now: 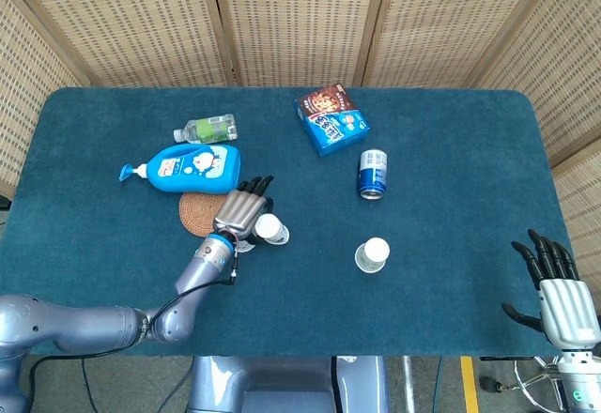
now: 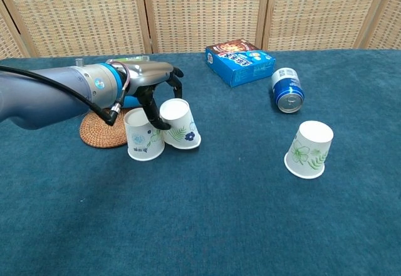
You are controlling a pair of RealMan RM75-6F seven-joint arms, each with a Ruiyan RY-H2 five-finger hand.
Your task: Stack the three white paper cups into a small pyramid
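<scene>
Two white paper cups with flower prints stand upside down side by side, just right of a woven coaster (image 2: 103,132). My left hand (image 2: 153,84) reaches over them from the left. Its thumb lies between them and its fingers curl behind the right cup (image 2: 180,124), which it grips and which tilts slightly. The left cup (image 2: 143,137) touches that cup. In the head view my left hand (image 1: 239,211) covers the left cup, and the gripped cup (image 1: 272,229) shows beside it. The third cup (image 2: 309,149) (image 1: 373,254) stands alone, upside down, to the right. My right hand (image 1: 561,293) hangs open over the table's near right corner.
A blue drink can (image 2: 286,90) lies on its side behind the third cup. A blue snack box (image 2: 240,61) sits at the back. A blue lotion bottle (image 1: 188,169) and a small green-labelled bottle (image 1: 208,130) lie behind the coaster.
</scene>
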